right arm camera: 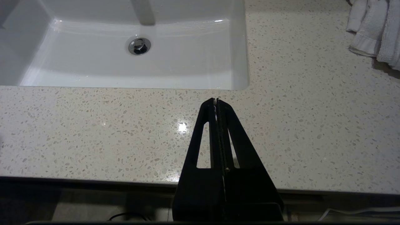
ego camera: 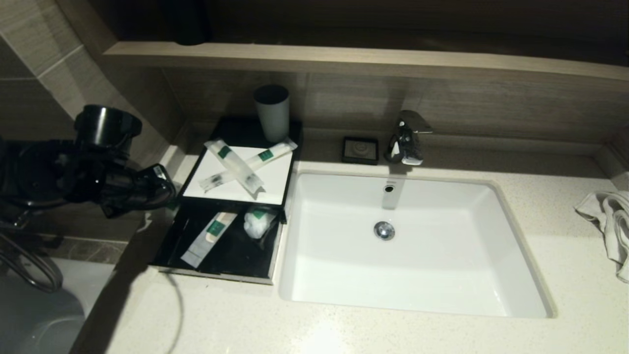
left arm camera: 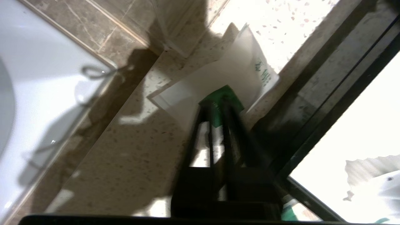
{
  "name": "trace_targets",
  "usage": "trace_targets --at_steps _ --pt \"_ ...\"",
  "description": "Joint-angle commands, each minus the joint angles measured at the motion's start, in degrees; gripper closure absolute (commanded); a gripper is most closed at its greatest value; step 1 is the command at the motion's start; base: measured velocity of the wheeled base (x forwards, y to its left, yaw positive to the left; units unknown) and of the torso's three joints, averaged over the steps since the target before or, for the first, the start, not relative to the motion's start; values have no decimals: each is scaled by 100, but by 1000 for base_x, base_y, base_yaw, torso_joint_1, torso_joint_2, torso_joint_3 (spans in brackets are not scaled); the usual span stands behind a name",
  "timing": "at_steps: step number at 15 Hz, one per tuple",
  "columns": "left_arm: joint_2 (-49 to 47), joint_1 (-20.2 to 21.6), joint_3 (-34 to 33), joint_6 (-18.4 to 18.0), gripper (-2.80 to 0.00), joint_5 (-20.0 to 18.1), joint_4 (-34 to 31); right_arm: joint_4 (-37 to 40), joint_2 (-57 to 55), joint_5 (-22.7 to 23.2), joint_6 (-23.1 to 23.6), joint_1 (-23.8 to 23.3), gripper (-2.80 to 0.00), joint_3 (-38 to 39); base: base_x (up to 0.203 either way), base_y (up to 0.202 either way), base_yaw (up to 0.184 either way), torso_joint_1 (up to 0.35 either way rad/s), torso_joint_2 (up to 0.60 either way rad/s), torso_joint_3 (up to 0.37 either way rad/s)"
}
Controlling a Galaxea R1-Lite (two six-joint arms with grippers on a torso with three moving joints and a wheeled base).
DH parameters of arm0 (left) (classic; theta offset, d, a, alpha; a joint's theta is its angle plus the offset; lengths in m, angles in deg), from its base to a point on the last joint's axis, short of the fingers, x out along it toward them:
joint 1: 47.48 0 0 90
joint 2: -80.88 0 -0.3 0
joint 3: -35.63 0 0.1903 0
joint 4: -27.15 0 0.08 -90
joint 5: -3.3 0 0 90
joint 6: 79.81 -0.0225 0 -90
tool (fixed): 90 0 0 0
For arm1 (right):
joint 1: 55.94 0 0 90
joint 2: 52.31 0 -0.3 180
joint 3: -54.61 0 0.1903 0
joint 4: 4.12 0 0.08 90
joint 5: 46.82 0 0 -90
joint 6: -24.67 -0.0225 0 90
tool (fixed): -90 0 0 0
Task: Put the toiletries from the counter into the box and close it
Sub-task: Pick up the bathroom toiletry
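Observation:
The black box [ego camera: 273,183] stands left of the basin with its drawer [ego camera: 235,253] pulled out. Two long slim packets [ego camera: 232,165] [ego camera: 269,154] lie crossed on its white top. In the drawer lie another long packet [ego camera: 206,239] and a short pouch [ego camera: 258,223]. My left gripper [ego camera: 168,197] is at the box's left side. In its wrist view my left gripper [left arm camera: 215,104] has its fingers a narrow gap apart over the green label of a white packet [left arm camera: 240,68] lying on the counter [left arm camera: 134,156]. I cannot tell whether they touch it. My right gripper [right arm camera: 216,100] is shut and empty.
A grey cup [ego camera: 271,113] stands on the back of the box. A small black soap dish [ego camera: 360,150] and the tap [ego camera: 406,137] are behind the white basin [ego camera: 417,275]. A white towel [ego camera: 609,221] lies at the far right.

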Motion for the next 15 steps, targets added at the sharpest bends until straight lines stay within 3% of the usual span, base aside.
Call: trace_targets --at_steps 1,5,15 --pt "-71 1 99 135 -280 9 -1 1 0 2 -2 0 0 0 0 0 0 0 0 0" --pt "-71 1 133 328 -280 17 -52 1 0 2 -2 0 0 0 0 0 0 0 0 0" --pt "-256 63 146 423 -280 70 -53 1 0 2 -2 0 0 0 0 0 0 0 0 0"
